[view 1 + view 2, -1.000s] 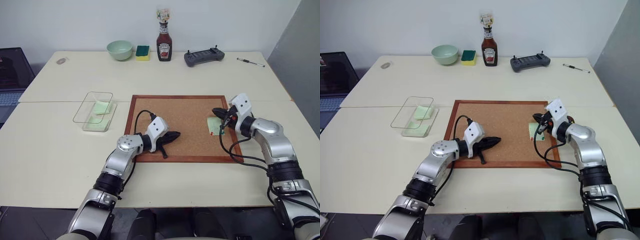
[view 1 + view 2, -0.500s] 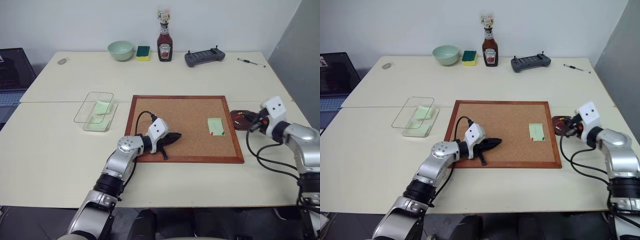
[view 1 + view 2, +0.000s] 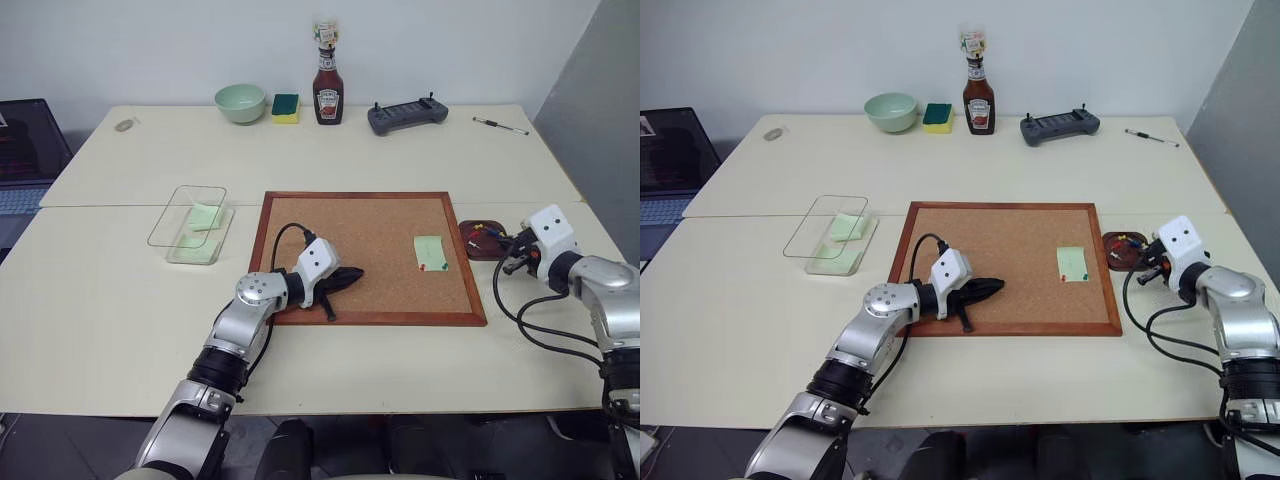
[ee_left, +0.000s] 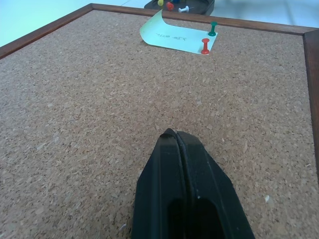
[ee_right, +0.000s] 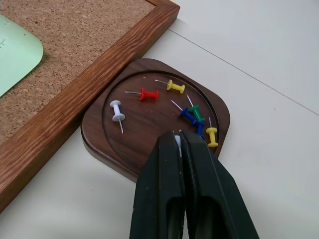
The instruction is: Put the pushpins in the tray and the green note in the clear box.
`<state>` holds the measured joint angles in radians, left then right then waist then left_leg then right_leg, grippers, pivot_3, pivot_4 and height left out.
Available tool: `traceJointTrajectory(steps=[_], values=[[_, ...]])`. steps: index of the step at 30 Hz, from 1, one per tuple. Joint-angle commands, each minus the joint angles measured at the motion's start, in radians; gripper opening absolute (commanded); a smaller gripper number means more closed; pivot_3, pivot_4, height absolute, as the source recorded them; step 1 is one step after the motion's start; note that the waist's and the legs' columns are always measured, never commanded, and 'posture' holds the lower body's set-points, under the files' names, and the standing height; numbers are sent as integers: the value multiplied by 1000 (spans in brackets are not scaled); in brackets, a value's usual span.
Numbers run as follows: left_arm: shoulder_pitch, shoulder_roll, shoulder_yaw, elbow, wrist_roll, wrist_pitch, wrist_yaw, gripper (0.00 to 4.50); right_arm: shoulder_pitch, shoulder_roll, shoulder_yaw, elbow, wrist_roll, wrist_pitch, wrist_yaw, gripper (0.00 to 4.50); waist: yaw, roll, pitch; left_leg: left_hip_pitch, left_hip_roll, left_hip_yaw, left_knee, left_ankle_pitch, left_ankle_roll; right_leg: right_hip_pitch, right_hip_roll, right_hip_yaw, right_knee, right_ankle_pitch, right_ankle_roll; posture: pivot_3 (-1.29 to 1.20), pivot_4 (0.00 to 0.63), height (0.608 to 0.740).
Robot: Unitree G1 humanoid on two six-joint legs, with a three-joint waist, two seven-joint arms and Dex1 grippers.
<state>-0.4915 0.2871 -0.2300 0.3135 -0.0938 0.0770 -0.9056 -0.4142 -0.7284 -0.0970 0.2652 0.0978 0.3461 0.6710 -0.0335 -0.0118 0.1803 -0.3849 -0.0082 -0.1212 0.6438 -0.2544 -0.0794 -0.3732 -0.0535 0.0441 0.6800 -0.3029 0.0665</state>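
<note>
Right hand [image 5: 180,137] hovers directly over the near rim of the tray [image 5: 97,132], fingers nearly together with something white, seemingly a pin, pinched at the tips; loose pushpins [image 5: 145,93] lie in the dish just beyond it. The green note [image 3: 431,252] lies on the rough corkboard [image 3: 340,225] inboard of that hand, long axis running away from the robot, held by a red pin [image 4: 205,46] and a green pin [image 4: 213,28] along its near edge, its far end curling up. Left hand [image 4: 175,135] rests shut and empty on the cork, farther from the note, so the right arm looks better placed; the clear box [image 3: 190,222], thin glossy plastic, sits well beyond the left hand.
</note>
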Motion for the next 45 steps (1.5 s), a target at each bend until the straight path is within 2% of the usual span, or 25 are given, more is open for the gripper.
traceJointTrajectory(steps=[1,3,13,17,26,31,37,45], values=[[11,-3,-18,4,8,-1,-7,0,-33,1,-14,1,2,-25,-6,1085,0,0,0,0,0,0,0,0,0,0,0,0,0,0,0,0,150,740],[13,-3,-18,2,9,0,-6,0,-35,2,-15,2,4,-25,-6,1364,0,0,0,0,0,0,0,0,0,0,0,0,0,0,0,0,150,740],[10,-6,-19,3,9,1,-5,0,-37,1,-42,-17,16,-23,-31,3559,0,0,0,0,0,0,0,0,0,0,0,0,0,0,0,0,150,740],[9,-8,-21,6,10,0,-6,0,-50,5,-62,-11,21,-25,-64,4267,0,0,0,0,0,0,0,0,0,0,0,0,0,0,0,0,150,740],[7,-9,-21,8,12,0,-5,0,-84,24,-89,11,40,12,-93,4267,0,0,0,0,0,0,0,0,0,0,0,0,0,0,0,0,150,740],[10,-7,-20,7,14,0,-3,0,-38,15,-81,-68,113,53,14,4267,0,0,0,0,0,0,0,0,0,0,0,0,0,0,0,0,150,740],[11,-4,-20,7,16,-1,-5,0,81,-16,-63,-266,257,188,193,4267,1,0,0,0,0,0,0,0,0,0,0,0,0,0,0,0,150,740],[8,-6,-22,10,15,-2,-9,0,122,-1,-2,-330,231,171,203,4267,0,0,0,0,0,0,0,0,0,1,0,0,0,0,0,0,150,740]])
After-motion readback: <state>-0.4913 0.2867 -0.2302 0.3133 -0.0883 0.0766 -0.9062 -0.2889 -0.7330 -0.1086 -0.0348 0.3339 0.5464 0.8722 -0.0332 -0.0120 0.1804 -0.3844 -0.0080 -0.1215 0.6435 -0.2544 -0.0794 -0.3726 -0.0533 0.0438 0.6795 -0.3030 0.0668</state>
